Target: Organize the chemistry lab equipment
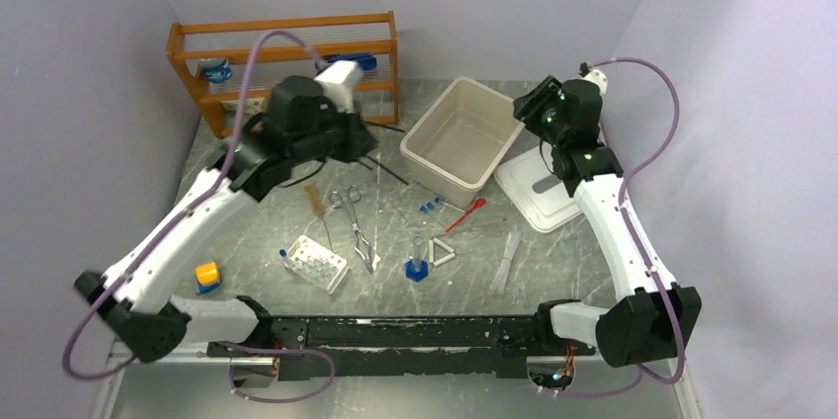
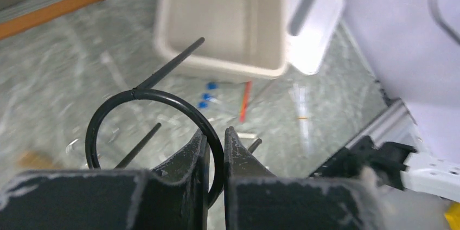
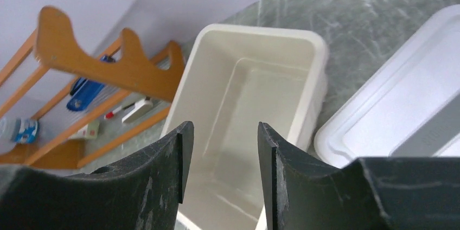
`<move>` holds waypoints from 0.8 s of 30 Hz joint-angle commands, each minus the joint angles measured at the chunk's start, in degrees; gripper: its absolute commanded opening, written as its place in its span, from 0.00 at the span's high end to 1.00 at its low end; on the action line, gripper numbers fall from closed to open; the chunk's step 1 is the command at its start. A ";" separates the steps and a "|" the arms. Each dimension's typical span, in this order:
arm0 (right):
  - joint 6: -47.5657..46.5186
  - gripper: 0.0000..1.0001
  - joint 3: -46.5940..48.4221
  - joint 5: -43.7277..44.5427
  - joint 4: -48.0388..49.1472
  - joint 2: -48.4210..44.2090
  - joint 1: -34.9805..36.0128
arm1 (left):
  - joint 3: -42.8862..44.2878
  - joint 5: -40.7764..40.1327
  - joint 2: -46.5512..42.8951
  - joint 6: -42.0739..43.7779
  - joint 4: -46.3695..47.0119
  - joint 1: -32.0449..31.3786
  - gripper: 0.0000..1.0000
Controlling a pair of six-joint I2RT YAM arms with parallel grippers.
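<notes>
My left gripper (image 2: 216, 135) is shut on the ring of the black wire tripod (image 2: 108, 110) and holds it above the table, left of the beige bin (image 1: 435, 164); the tripod's legs (image 1: 390, 170) stick out toward the bin. The bin holds nothing. My right gripper (image 3: 225, 132) hangs open and bare over its right rim (image 3: 260, 30). On the table lie the scissor-forceps (image 1: 356, 221), bristle brush (image 1: 318, 207), red spoon (image 1: 464, 213), blue-capped vials (image 1: 429, 207), white triangle (image 1: 443, 254), clear tubes (image 1: 507, 259) and white holed rack (image 1: 316, 263).
The white lid (image 1: 539, 192) lies flat to the right of the bin. A wooden shelf (image 1: 287, 53) with stationery stands at the back left. A yellow-and-blue block (image 1: 207, 276) sits near the left arm. A tube on a blue base (image 1: 417, 266) stands by the triangle.
</notes>
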 commanded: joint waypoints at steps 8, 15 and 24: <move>4.29 0.48 -7.47 2.88 -0.01 -4.58 -6.61 | 35.71 -23.32 30.92 -2.54 -3.41 -16.91 0.95; 5.08 0.49 -11.57 3.78 -1.30 -7.49 -7.12 | 53.90 -28.54 49.68 -4.96 -6.89 -18.73 0.95; 5.78 0.49 -15.63 1.58 -1.41 -11.00 -7.12 | 51.83 -29.04 57.77 -6.83 1.20 -18.72 0.95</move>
